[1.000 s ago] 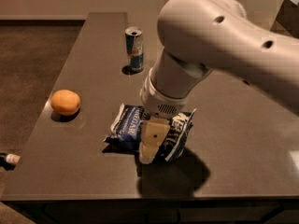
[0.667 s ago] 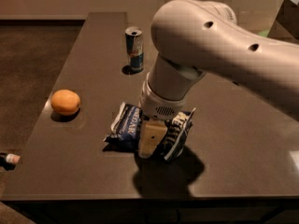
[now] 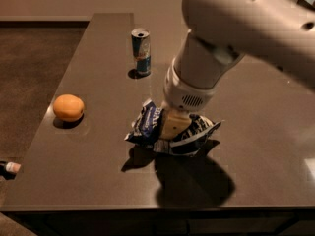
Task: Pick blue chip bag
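The blue chip bag (image 3: 146,124) is a crumpled dark navy foil bag with white lettering and a white striped end, at the middle of the dark table (image 3: 98,181). My gripper (image 3: 173,126) comes down from the large white arm and is shut on the middle of the bag, which bunches up around the cream fingers (image 3: 172,122). The bag hangs a little above the table, with its shadow showing below it. The far finger is hidden behind the bag.
A slim blue-silver drink can (image 3: 141,50) stands upright behind the bag. An orange (image 3: 68,107) lies near the table's left edge. A small object (image 3: 10,168) lies on the floor off the left edge. The table's front edge is well below the bag.
The fingers have closed on the bag, which is now crumpled and raised slightly off the table. The arm has shifted up and to the right.
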